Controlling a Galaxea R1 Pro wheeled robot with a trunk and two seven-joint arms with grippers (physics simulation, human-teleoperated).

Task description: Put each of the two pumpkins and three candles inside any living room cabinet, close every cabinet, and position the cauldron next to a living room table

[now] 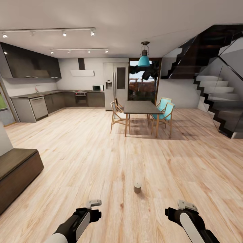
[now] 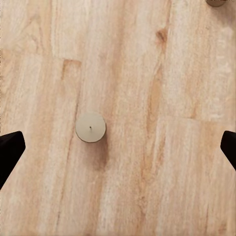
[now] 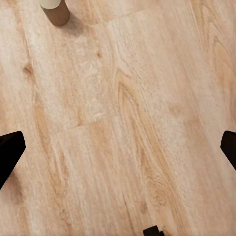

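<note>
A stubby cream candle (image 1: 137, 187) stands on the light wood floor between and just ahead of my two arms. In the left wrist view a candle (image 2: 90, 127) is seen from above, straight below my open left gripper (image 2: 118, 152), and a second candle (image 2: 216, 2) pokes in at the frame's edge. My right gripper (image 3: 118, 152) is open over bare floor, with a candle (image 3: 55, 11) off to one side. Both grippers (image 1: 93, 203) (image 1: 185, 205) hang low and hold nothing. One end of the low dark-brown cabinet (image 1: 17, 168) sits at the left. The pumpkins are out of view.
A dining table (image 1: 141, 107) with wooden and teal chairs (image 1: 165, 113) stands mid-room ahead. Grey kitchen units (image 1: 40, 106) and a fridge (image 1: 115, 86) line the far wall. A dark staircase (image 1: 216, 101) rises at the right. Wide wood floor lies between.
</note>
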